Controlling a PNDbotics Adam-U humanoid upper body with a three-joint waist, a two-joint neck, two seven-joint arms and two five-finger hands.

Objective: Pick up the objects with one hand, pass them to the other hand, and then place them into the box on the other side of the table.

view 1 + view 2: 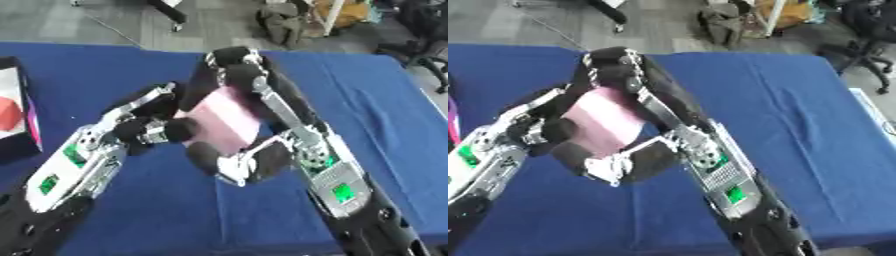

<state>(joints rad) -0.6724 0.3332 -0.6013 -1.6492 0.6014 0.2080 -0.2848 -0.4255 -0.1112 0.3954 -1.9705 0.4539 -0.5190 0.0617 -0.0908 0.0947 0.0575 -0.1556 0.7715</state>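
While both hands meet mid-frame, the right hand (249, 150) curls around one pink block (226, 120). The left hand (144, 127) curls its fingers onto that block too. One box (19, 107) sits at the left edge on the blue table (367, 110).

Bare blue table (367, 110) rightward

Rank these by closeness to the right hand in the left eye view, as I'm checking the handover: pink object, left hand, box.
1. Pink object, inside the right hand's curled fingers.
2. Left hand, just left, touching the pink object.
3. Box, far left table edge.
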